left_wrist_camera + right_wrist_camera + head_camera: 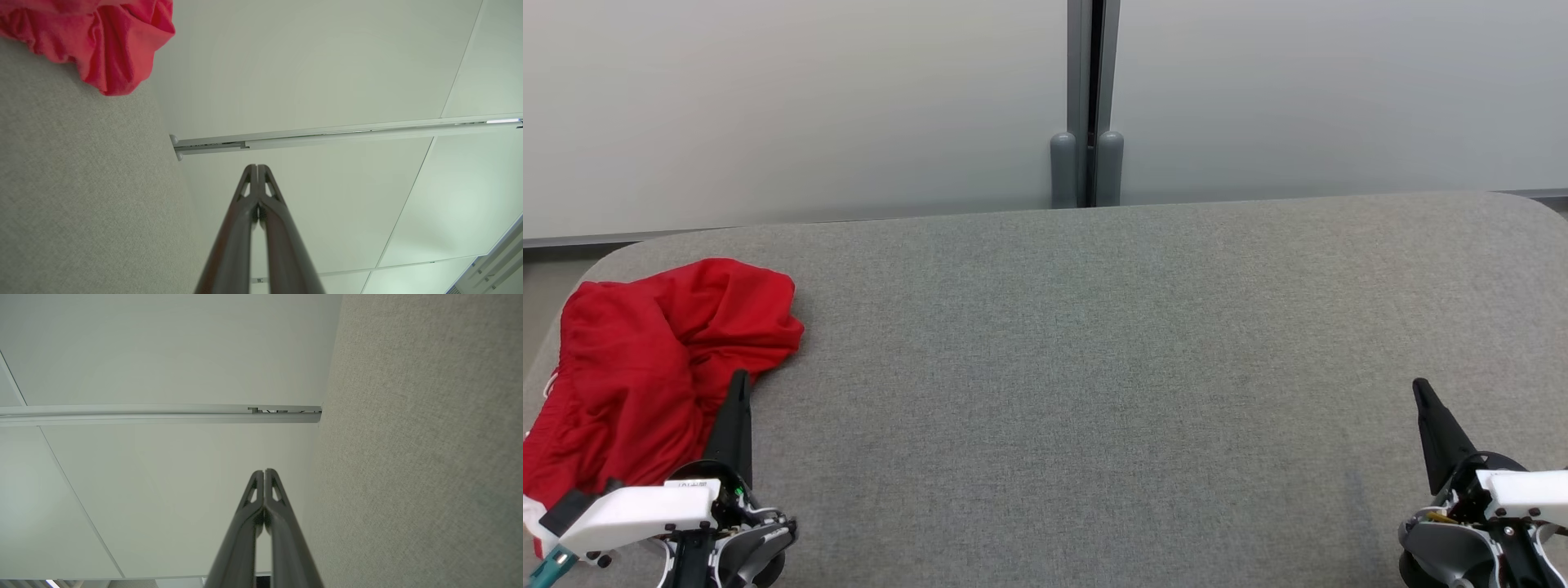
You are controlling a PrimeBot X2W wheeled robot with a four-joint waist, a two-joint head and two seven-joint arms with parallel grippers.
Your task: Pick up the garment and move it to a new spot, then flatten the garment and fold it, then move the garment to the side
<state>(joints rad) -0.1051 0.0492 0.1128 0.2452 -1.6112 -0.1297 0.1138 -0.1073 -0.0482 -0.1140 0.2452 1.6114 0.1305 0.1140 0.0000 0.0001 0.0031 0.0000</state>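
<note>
A crumpled red garment [654,367] lies bunched at the left end of the grey fabric-covered table [1094,367], reaching the table's left edge. My left gripper [740,380] is shut and empty at the lower left, its dark tip just at the garment's right border. The left wrist view has the garment [106,45] at the top left, apart from the closed left gripper [257,166]. My right gripper [1421,385] is shut and empty at the lower right, above bare table. In the right wrist view the right gripper [264,471] has its fingers pressed together.
A pale partition wall [809,106] stands behind the table, with a grey vertical post [1088,98] at its middle. The table's far corners are rounded. Wide bare grey surface lies between the two grippers.
</note>
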